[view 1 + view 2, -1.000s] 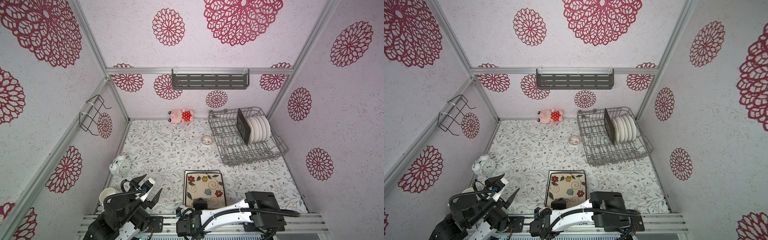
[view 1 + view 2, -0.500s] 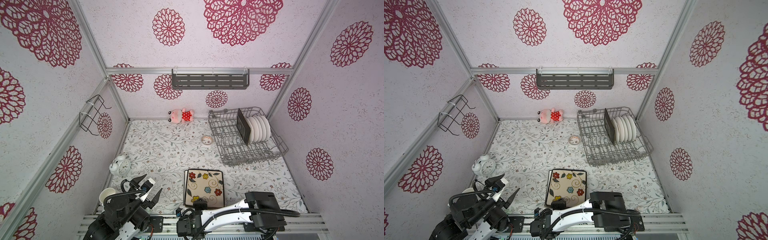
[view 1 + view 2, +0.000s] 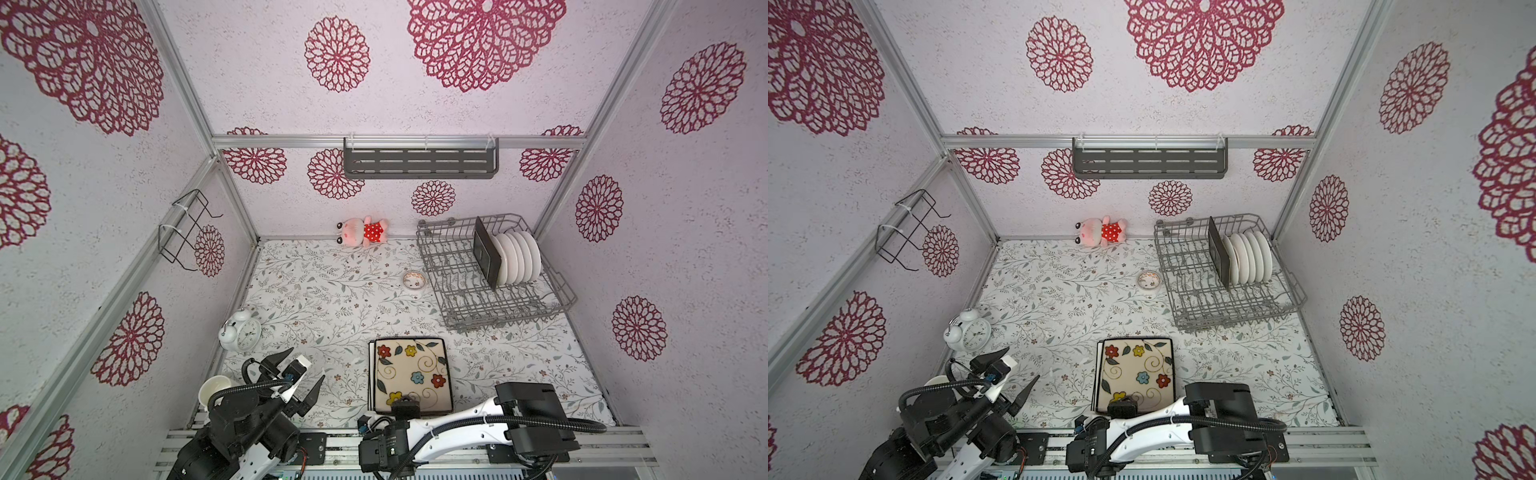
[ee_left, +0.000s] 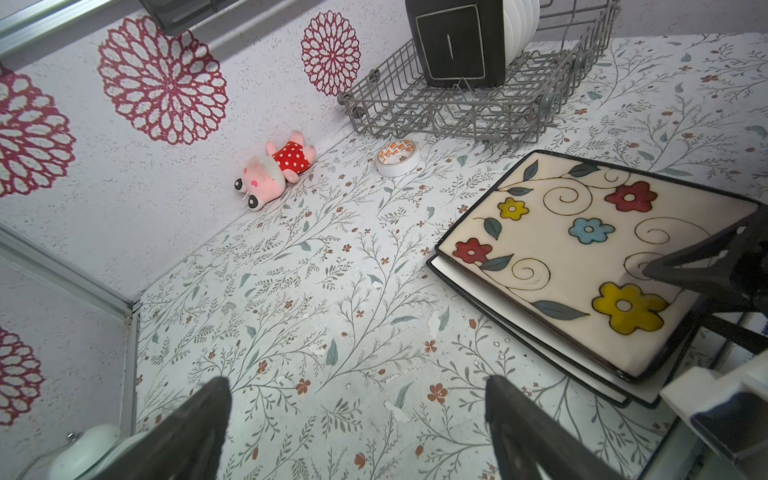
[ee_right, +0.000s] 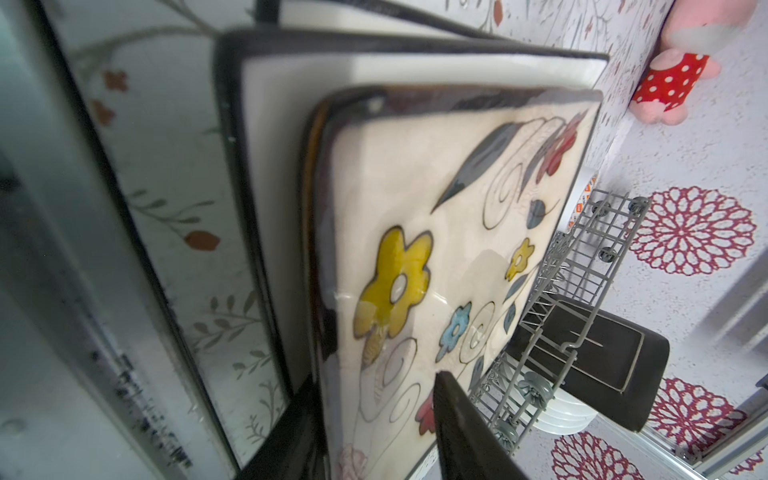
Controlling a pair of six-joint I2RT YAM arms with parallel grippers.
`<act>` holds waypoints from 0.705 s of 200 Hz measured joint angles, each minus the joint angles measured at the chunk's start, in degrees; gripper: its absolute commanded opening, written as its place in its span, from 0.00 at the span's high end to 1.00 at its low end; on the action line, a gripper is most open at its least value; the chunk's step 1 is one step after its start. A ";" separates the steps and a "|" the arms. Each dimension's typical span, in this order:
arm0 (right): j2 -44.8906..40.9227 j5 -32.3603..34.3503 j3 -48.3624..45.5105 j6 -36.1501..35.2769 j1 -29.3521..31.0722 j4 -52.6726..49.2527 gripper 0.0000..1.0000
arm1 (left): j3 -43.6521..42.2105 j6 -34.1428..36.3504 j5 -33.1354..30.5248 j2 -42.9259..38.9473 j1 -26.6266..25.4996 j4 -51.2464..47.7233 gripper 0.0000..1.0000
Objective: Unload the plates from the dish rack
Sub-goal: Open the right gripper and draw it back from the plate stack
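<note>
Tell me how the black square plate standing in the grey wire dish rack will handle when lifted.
The black square plate looks thick and rigid: probably fairly heavy and breakable. Standing on edge in the grey wire dish rack, it may tip if nudged sideways. The round white plates stand close behind it, so knocks seem possible.

Low in the middle of both top views, the flowered plate (image 3: 409, 376) is cream, with red, yellow and blue flowers, grey-green leaves and thin black curls inside a dark rim. The plate under it (image 5: 270, 166) is white with a dark rim. At the right, the dish rack (image 3: 457, 299) is grey; its square plate (image 3: 484, 255) is black and its round plates (image 3: 521, 257) are white. The tabletop (image 3: 324, 299) is white with grey-green sprigs and small rust flowers. The walls (image 3: 83, 166) are pale with crimson lace rosettes. The plush toy (image 3: 361, 232) is pink in red with white dots.
</note>
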 measured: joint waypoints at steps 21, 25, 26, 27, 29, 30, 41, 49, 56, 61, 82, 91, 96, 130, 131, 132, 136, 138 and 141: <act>0.00 -0.04 0.09 -0.44 0.04 0.20 0.53 | -0.04 0.00 -0.07 0.00 0.02 0.11 0.03; 0.00 0.00 0.09 -0.46 0.07 0.20 0.53 | -0.04 0.00 -0.11 0.00 0.02 0.13 0.03; 0.00 0.00 0.09 -0.48 0.07 0.20 0.53 | -0.04 0.00 -0.11 0.00 0.02 0.13 0.03; 0.00 -0.02 0.09 -0.48 0.07 0.20 0.53 | -0.04 0.00 -0.11 0.00 0.02 0.13 0.03; 0.00 -0.02 0.09 -0.48 0.07 0.20 0.53 | -0.04 0.00 -0.13 0.00 0.02 0.11 0.03; 0.00 -0.02 0.09 -0.48 0.09 0.20 0.52 | -0.04 0.00 -0.13 0.00 0.02 0.13 0.03; 0.00 0.04 0.09 -0.61 0.17 0.15 0.50 | -0.04 0.00 -0.13 0.00 0.02 0.13 0.03; -0.02 0.11 0.20 -0.63 0.24 0.07 0.47 | -0.04 0.00 -0.15 0.00 0.02 0.13 0.03; -0.04 0.15 0.35 -0.70 0.26 -0.04 0.44 | -0.04 0.00 -0.15 0.00 0.02 0.13 0.02; -0.09 0.28 0.46 -0.81 0.28 -0.22 0.43 | -0.04 0.00 -0.15 0.00 0.02 0.13 0.03; -0.48 0.52 0.61 -0.74 0.50 -0.61 0.35 | -0.04 0.02 -0.15 0.00 0.02 0.13 0.03; -0.76 0.81 0.61 -0.63 0.59 -0.76 0.32 | -0.04 0.00 -0.15 0.00 0.02 0.13 0.03; -0.94 0.66 0.61 -0.68 0.63 -0.81 0.31 | -0.04 0.02 -0.15 0.00 0.02 0.13 0.03; -1.42 -0.52 0.72 -0.68 0.98 -1.03 0.25 | -0.04 0.02 -0.13 0.00 0.02 0.13 0.03; -1.42 -0.55 0.72 -0.70 1.01 -1.05 0.25 | -0.04 0.00 -0.13 0.00 0.02 0.13 0.03; -1.42 -0.55 0.72 -0.74 1.03 -1.07 0.25 | -0.04 0.02 -0.13 0.00 0.02 0.13 0.03; -1.49 -0.61 0.72 -0.63 1.09 -1.11 0.24 | -0.04 0.02 -0.13 0.00 0.02 0.13 0.03; -1.55 -0.66 0.72 -0.59 1.11 -1.11 0.24 | -0.04 0.02 -0.13 0.00 0.02 0.13 0.02; -1.64 -0.79 0.72 -0.57 1.16 -1.16 0.24 | -0.04 0.02 -0.13 0.00 0.02 0.13 0.03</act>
